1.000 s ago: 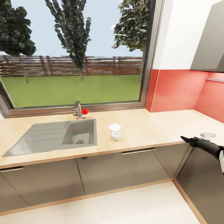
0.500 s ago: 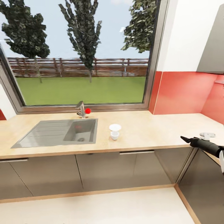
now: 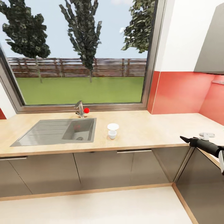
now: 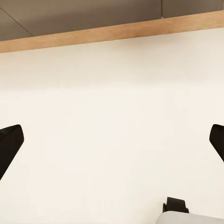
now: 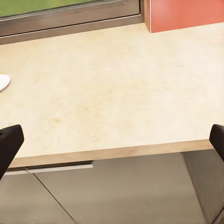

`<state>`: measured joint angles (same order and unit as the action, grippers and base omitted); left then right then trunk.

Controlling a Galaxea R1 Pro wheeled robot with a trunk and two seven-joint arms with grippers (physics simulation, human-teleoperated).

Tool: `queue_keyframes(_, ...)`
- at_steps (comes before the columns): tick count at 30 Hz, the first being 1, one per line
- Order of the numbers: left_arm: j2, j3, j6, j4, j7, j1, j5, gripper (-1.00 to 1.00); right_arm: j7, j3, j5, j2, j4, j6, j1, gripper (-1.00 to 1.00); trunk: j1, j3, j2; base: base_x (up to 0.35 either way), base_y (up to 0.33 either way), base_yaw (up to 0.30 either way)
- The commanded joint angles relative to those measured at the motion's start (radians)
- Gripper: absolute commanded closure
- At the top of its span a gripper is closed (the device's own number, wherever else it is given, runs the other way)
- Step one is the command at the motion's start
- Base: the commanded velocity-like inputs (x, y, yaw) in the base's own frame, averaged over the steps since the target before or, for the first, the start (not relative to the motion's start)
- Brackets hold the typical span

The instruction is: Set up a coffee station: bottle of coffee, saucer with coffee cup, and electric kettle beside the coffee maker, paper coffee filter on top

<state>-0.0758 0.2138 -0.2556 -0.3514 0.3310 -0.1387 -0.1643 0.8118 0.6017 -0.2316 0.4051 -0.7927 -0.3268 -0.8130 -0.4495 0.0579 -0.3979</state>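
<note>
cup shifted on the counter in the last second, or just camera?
No, camera moved. The coffee cup sits just in front of the saucer, right of the sink, same as before; the whole view shifted.

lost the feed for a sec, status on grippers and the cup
Both grippers open, empty. Cup on counter in front of saucer, right of sink. Nothing blocking.

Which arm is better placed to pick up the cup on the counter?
Right, probably. The right gripper is raised at counter height and faces the counter, right of the cup. The left gripper points at the floor.
</note>
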Motion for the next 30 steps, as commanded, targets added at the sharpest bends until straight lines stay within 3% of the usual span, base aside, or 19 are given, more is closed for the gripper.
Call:
queue_keyframes(1, -0.001, 0.009, -0.004, 0.000, 0.005, -0.001, -0.010, -1.00, 0.007, 0.004, -0.006, 0.000, -0.002, -0.006, -0.002, -1.00, -0.001, 0.002, -0.002, 0.000, 0.000, 0.000)
queue_keyframes(9, -0.002, 0.009, -0.004, 0.000, 0.005, -0.001, -0.015, -1.00, 0.007, 0.004, -0.006, -0.001, -0.002, -0.006, -0.002, -1.00, -0.001, 0.002, -0.002, 0.000, -0.007, 0.000)
queue_keyframes(15, -0.002, 0.009, -0.004, 0.000, 0.005, -0.001, -0.011, -1.00, 0.007, 0.004, -0.006, 0.000, -0.003, -0.006, -0.002, -1.00, -0.001, 0.002, -0.002, -0.001, -0.195, 0.026)
queue_keyframes(25, 0.002, 0.009, -0.004, -0.018, 0.003, -0.005, -0.012, -1.00, 0.007, 0.004, -0.007, 0.000, -0.003, -0.007, -0.002, -1.00, -0.001, 0.002, -0.002, -0.147, -0.112, 0.234)
queue_keyframes(30, 0.004, 0.010, -0.004, -0.070, -0.001, -0.012, -0.012, -1.00, 0.007, 0.003, -0.008, -0.002, 0.003, -0.007, -0.002, -1.00, -0.001, 0.002, -0.002, -0.020, -0.006, 0.101)
